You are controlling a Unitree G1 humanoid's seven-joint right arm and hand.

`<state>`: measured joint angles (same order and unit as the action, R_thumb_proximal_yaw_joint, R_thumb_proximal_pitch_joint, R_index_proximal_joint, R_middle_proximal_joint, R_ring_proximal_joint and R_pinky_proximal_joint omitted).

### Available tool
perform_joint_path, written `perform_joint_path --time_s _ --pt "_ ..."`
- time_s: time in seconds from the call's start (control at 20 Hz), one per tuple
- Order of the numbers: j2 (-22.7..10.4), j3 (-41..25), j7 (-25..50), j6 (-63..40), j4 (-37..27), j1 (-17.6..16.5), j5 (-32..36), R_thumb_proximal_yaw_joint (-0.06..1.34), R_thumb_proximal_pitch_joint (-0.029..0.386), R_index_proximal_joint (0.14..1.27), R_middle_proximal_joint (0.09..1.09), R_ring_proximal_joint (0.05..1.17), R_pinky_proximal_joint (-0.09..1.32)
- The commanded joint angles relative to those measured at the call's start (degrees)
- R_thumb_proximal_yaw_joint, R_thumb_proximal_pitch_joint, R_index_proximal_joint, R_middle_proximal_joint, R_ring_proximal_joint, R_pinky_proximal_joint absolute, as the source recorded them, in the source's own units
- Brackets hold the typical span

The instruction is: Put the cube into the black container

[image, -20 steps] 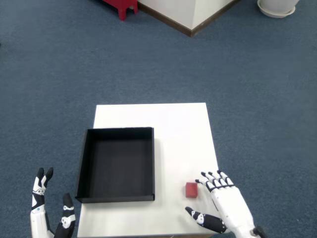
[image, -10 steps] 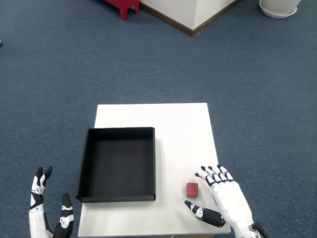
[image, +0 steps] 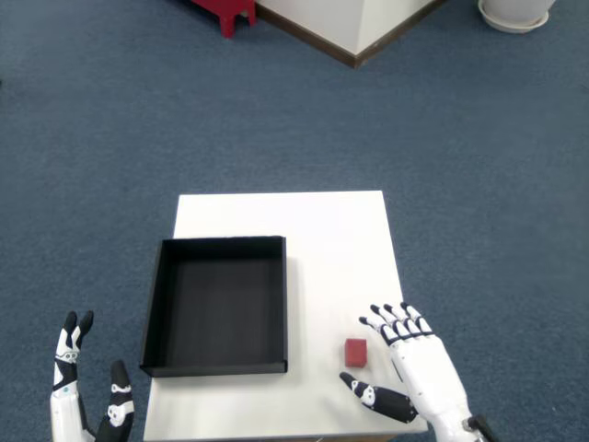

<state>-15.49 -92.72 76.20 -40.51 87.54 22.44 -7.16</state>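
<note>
A small red cube (image: 356, 351) lies on the white table (image: 331, 239), near its front right corner. The black container (image: 217, 304) is a shallow open tray to the cube's left, with nothing inside. My right hand (image: 412, 366) hovers just right of the cube, palm down, fingers spread and thumb stretched out below the cube. It does not touch the cube and holds nothing. The left hand (image: 87, 398) shows at the bottom left, off the table, fingers up.
Blue carpet surrounds the small table. A red stool leg (image: 228, 13), a white wall corner with a brown base (image: 354, 32) and a white round base (image: 513, 13) stand far off at the top.
My right hand has shifted a little, staying beside the cube. The left hand has moved slightly left. The cube and the container stay in place.
</note>
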Motion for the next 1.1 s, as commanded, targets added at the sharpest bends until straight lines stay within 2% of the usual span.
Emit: perform_joint_path --time_s 0.05,0.55,1.1 --pt "-0.67 -0.28 4.34 -2.40 0.07 3.11 0.18 0.51 -0.002 0.36 0.19 0.21 -0.02" --pt "0.04 -1.04 3.71 -3.10 2.65 3.12 -0.59 0.55 0.002 0.37 0.19 0.21 -0.01" --pt "-1.12 1.59 -3.89 -0.33 3.52 1.66 1.75 0.59 0.014 0.39 0.19 0.22 -0.01"
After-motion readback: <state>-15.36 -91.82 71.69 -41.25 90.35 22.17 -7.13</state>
